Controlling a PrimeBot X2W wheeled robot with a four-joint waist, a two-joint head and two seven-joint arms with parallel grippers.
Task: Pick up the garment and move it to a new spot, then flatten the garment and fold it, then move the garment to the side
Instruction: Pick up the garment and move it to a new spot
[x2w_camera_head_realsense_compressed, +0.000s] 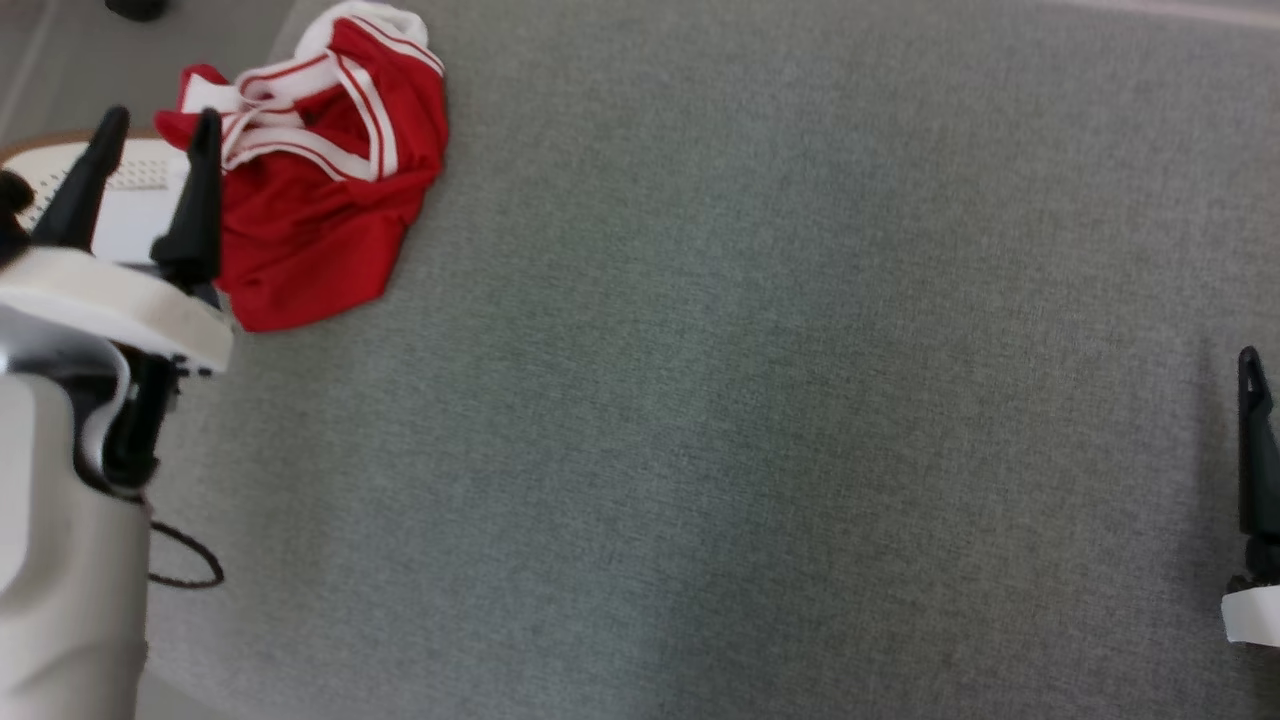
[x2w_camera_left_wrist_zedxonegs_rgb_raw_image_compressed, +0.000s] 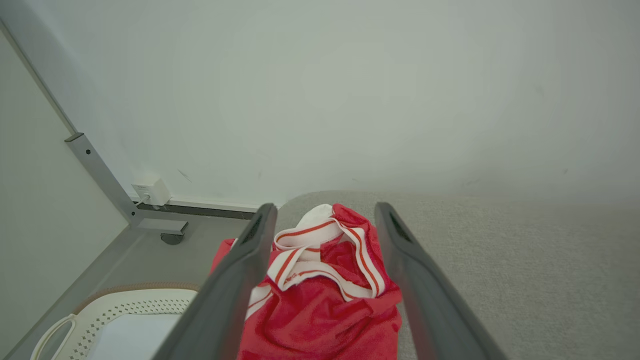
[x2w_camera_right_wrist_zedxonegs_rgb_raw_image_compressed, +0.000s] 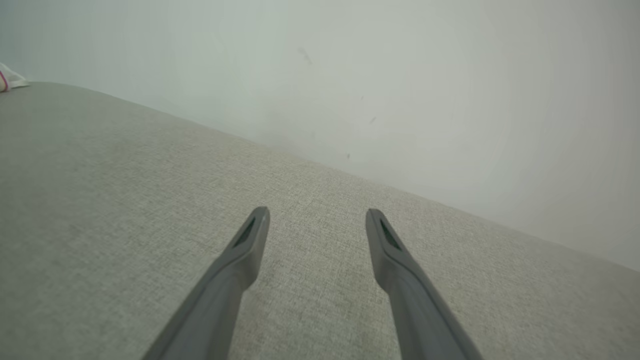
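Grey woven upholstery (x2w_camera_head_realsense_compressed: 750, 400) stretches flat and wide below a smooth pale wall (x2w_camera_left_wrist_zedxonegs_rgb_raw_image_compressed: 350, 100). A crumpled red garment (x2w_camera_head_realsense_compressed: 320, 200) with white striped bands lies at its far left corner, beside a white perforated basket (x2w_camera_left_wrist_zedxonegs_rgb_raw_image_compressed: 125, 310). The left gripper (x2w_camera_head_realsense_compressed: 162, 118) hovers near the garment with its tapered dark fingers spread apart. The right gripper (x2w_camera_right_wrist_zedxonegs_rgb_raw_image_compressed: 317, 213), equally spread, hangs over the upholstery well away.

Grey fabric-covered counter (x2w_camera_head_realsense_compressed: 760, 400). Crumpled red garment (x2w_camera_head_realsense_compressed: 320, 200), white-trimmed, lay at its ten o'clock corner, by the edge.
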